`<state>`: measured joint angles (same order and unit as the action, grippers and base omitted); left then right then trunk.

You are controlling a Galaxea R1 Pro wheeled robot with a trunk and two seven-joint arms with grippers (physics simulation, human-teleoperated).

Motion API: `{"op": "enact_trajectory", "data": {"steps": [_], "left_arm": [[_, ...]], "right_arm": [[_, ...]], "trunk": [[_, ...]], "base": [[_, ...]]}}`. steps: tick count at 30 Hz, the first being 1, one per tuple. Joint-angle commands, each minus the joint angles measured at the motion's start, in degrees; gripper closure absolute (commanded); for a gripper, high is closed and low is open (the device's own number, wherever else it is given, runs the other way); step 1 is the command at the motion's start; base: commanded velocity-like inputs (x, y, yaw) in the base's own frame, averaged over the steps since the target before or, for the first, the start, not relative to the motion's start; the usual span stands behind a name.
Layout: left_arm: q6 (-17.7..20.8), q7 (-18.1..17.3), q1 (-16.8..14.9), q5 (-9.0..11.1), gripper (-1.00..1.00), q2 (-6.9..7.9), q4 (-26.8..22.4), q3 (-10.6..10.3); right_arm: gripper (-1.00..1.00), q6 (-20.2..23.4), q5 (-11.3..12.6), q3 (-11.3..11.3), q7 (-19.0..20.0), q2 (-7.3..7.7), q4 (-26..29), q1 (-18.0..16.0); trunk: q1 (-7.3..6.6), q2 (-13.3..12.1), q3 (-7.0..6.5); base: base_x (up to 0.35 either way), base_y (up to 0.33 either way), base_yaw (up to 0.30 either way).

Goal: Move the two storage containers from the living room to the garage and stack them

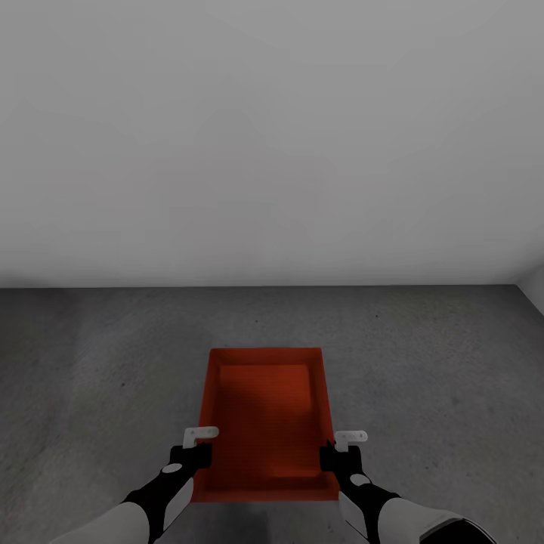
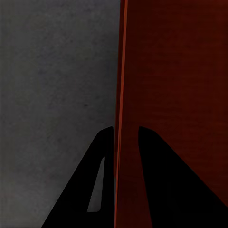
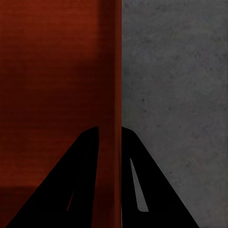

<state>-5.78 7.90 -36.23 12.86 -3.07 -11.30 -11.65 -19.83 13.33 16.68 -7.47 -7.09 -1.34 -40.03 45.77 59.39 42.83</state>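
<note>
No text, label, brand, number or sign can be read anywhere.

plain white wall (image 1: 272, 136), second wall at far right (image 1: 535, 291)

the head view looks forward and down from above both arms, taking in the grey floor (image 1: 423, 363), a white wall (image 1: 272, 136) beyond, and the whole red bin (image 1: 264, 408) close below. each wrist view looks along its own fingers from very near, straight down one long bin wall (image 2: 119, 95) (image 3: 111, 71). all three views share the bin and the floor beside it.
</note>
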Motion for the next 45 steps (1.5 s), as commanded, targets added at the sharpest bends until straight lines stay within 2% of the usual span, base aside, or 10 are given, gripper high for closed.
{"op": "enact_trajectory", "data": {"steps": [1, 15, 22, 27, 45], "left_arm": [[-1.49, 1.12, -0.07, -0.2, 1.0, 1.53, -0.09, 0.96], [-1.48, 1.15, -0.07, -0.11, 1.0, 1.35, -0.14, 1.09], [-1.51, 1.08, -0.07, 1.82, 1.0, 1.21, -0.07, 0.94], [-1.51, 1.01, -0.07, 2.29, 1.0, 1.35, -0.17, 0.9], [-1.51, 0.98, -0.07, 2.41, 1.0, 1.36, 0.24, 0.75]], "right_arm": [[1.0, -0.12, 0.03, -1.39, 0.0, -0.03, -0.24, -0.04], [1.0, -0.12, -0.02, -1.39, 0.0, -0.03, -0.24, -0.04], [1.0, -0.12, -0.03, -1.39, 0.0, -0.03, -0.24, -0.01], [1.0, -0.12, -0.03, -1.39, 0.0, -0.03, -0.24, -0.02], [1.0, -0.14, -0.04, -1.39, 0.0, -0.03, -0.24, -0.02]], "trunk": [[0.0, 0.03, 0.04], [0.0, 0.03, 0.04], [0.0, 0.03, 0.04], [0.0, 0.03, 0.04], [3.96, 7.25, 3.27]], "base": [[0.0, 0.0, 0.0], [0.0, 0.0, 0.0], [0.0, 0.0, 0.0], [0.0, 0.0, 0.0], [0.0, 0.0, 0.0]]}}
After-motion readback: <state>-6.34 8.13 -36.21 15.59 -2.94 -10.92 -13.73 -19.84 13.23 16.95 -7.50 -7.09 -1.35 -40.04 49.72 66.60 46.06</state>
